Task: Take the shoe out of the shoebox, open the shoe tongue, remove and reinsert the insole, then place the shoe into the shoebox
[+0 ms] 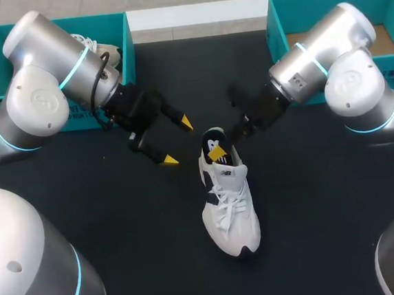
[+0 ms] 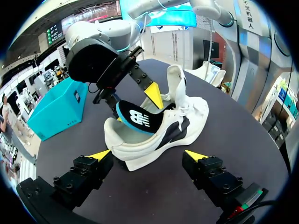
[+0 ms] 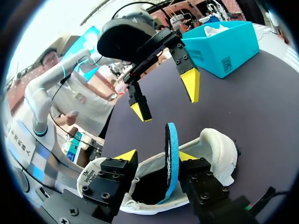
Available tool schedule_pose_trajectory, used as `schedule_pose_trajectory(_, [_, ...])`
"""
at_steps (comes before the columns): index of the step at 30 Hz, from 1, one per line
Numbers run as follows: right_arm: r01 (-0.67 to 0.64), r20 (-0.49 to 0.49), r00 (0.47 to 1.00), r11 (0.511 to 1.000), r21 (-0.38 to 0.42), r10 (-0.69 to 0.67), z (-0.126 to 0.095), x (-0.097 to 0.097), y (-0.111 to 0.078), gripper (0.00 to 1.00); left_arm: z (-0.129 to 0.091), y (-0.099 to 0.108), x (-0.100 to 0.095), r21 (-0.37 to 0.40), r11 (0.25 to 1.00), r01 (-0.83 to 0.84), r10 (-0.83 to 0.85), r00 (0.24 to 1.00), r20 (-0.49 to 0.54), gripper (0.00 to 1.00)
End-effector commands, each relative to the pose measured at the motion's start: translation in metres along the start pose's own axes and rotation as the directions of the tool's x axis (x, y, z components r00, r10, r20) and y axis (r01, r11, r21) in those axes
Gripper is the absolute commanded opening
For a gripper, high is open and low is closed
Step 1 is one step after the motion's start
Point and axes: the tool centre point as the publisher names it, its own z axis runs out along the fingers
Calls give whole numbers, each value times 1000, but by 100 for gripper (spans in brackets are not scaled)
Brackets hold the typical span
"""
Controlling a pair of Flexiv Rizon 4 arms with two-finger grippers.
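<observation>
- White sneaker lies on the black table between the arms, toe toward the near edge, tongue standing up.
- Insole, black with a blue edge, sticks up out of the heel opening; its forepart is inside the shoe.
- Right gripper: fingers apart, straddling the raised insole. It rests against one finger, with a visible gap to the other. Not clamped.
- Left gripper: fingers spread wide, holding nothing, hovering just beside the heel without touching.
- Left-hand shoebox and right-hand shoebox, both teal, sit at the far edge, well apart from the sneaker.
- Judgement: insole step in hand, task roughly midway. Whether the insole is going out or in cannot be told.
- To do it well: pinch the insole flat-on near its heel end before any travel. Move along the shoe's length, not sideways, so it doesn't fold.
- Left gripper should pin the heel collar, else the sneaker may lift or skate.
</observation>
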Motion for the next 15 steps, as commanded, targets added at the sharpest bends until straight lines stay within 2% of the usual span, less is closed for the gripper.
schedule_pose_trajectory(1, [9, 26, 1000, 999, -33, -9, -5, 4, 1, 53, 0, 0, 1, -2, 1000, 0, 0, 1000, 1, 100])
schedule_pose_trajectory(4, [17, 36, 999, 999, -41, -15, -6, 2, 2, 48, 0, 0, 1, -2, 1000, 0, 0, 1000, 1, 100])
schedule_pose_trajectory(5, [17, 37, 999, 999, -42, -15, -6, 1, 2, 43, 0, 0, 1, -2, 1000, 0, 0, 1000, 1, 100])
schedule_pose_trajectory(6, [19, 40, 999, 999, -45, -17, -6, 0, 2, 34, 0, 0, 1, -2, 1000, 0, 0, 1000, 1, 100])
schedule_pose_trajectory(7, [18, 44, 999, 999, -47, -16, -5, -1, 2, 18, 0, 0, 1, -2, 1000, 0, 0, 1000, 1, 100])
schedule_pose_trajectory(9, [17, 53, 998, 998, -57, -14, -5, -4, 1, 0, 0, 0, 1, -2, 1000, 0, 0, 1000, 1, 100])
schedule_pose_trajectory(12, [1, 50, 999, 998, -63, 2, -2, -10, -1, 0, 0, 0, 1, -2, 1000, 0, 0, 1000, 1, 100])
schedule_pose_trajectory(15, [-58, 38, 997, 998, -31, 59, 3, -15, -2, 0, 0, 0, 1, -2, 1000, 0, 0, 1000, 1, 100])
